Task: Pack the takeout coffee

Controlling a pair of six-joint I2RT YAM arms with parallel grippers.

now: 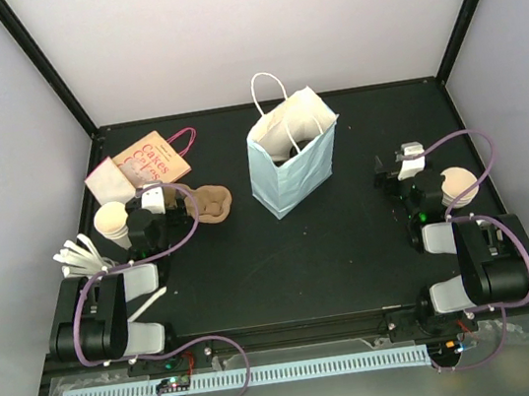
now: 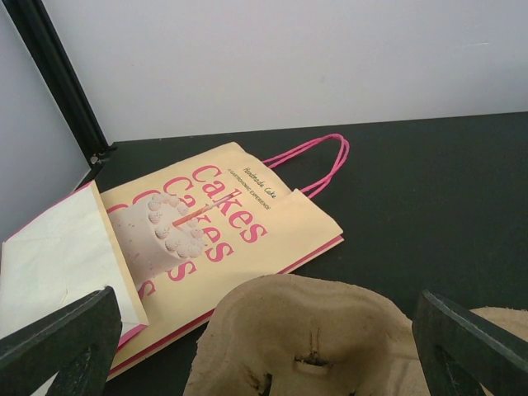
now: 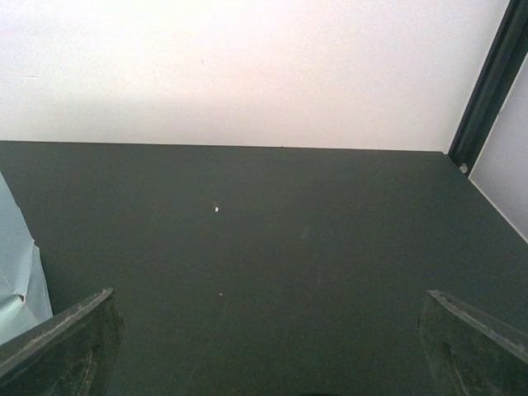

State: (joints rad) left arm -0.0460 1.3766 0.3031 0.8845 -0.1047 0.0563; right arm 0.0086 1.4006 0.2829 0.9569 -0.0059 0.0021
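Note:
A light blue paper bag (image 1: 285, 170) with white handles stands open in the middle of the table. Left of it lies a brown pulp cup carrier (image 1: 212, 203). My left gripper (image 1: 174, 204) is open right beside the carrier; in the left wrist view the carrier (image 2: 330, 330) lies low between the wide-apart fingers (image 2: 62, 346), untouched. A cream-topped cup (image 1: 112, 221) stands by the left arm and another cup (image 1: 458, 184) by the right arm. My right gripper (image 1: 392, 171) is open over bare table, right of the bag, whose edge (image 3: 16, 280) shows in the right wrist view.
A flat yellow "Cakes" bag (image 1: 151, 159) with pink handles lies at the back left, also seen as the Cakes bag (image 2: 223, 223) beyond the carrier. White sticks (image 1: 79, 256) lie fanned at the left edge. Black frame posts stand at the back corners.

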